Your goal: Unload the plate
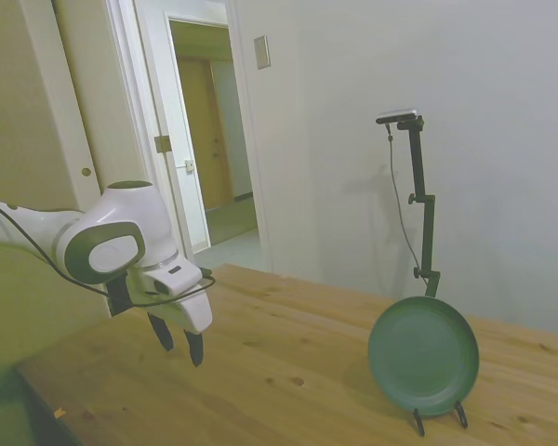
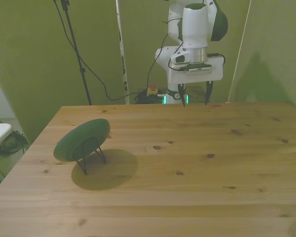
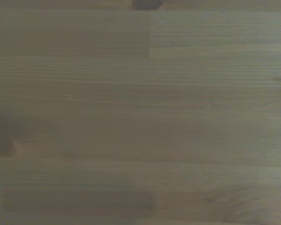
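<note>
The dark green plate [image 1: 424,355] [image 2: 83,139] leans nearly upright on a thin black wire stand [image 1: 437,421] [image 2: 90,153], toward the front view's left on the wooden table. My gripper [image 1: 179,342] [image 2: 193,97] hangs open above the table's far edge, well away from the plate, with nothing between its fingers. The wrist view shows only blurred bare table boards [image 3: 140,122].
The wooden table [image 2: 197,168] spreads wide between gripper and plate. A doorway [image 1: 209,139] and pale walls lie behind in the side view. Cables and a thin pole [image 2: 121,49] stand beyond the table's far edge.
</note>
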`<state>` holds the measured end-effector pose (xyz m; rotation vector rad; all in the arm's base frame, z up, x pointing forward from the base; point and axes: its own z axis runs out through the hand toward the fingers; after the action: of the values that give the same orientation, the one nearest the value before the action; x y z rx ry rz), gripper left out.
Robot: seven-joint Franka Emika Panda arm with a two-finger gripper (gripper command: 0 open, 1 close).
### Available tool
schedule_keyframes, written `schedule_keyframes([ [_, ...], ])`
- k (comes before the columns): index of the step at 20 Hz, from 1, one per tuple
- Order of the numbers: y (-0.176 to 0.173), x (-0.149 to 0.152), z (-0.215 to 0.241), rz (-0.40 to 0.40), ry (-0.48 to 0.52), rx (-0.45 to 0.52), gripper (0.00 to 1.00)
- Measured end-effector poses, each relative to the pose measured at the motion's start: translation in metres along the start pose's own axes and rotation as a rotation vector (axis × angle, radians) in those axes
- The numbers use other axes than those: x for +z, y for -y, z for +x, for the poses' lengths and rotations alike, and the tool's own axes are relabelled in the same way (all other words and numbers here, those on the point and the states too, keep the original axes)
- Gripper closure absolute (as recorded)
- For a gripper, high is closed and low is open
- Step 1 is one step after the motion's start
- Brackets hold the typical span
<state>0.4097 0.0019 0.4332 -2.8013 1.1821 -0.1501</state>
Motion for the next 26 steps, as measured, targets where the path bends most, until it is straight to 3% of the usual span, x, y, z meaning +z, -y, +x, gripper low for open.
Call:
schedule_keyframes([
  [4, -0.002, -0.01, 0.014, -0.007, -0.055, 0.055, 0.0],
  [16, -0.056, -0.13, 0.193, 0.107, -0.279, 0.347, 0.0],
  [20, -0.066, -0.14, 0.245, 0.072, -0.272, 0.401, 0.0],
  [26, -0.073, -0.143, 0.27, 0.104, -0.283, 0.465, 0.0],
])
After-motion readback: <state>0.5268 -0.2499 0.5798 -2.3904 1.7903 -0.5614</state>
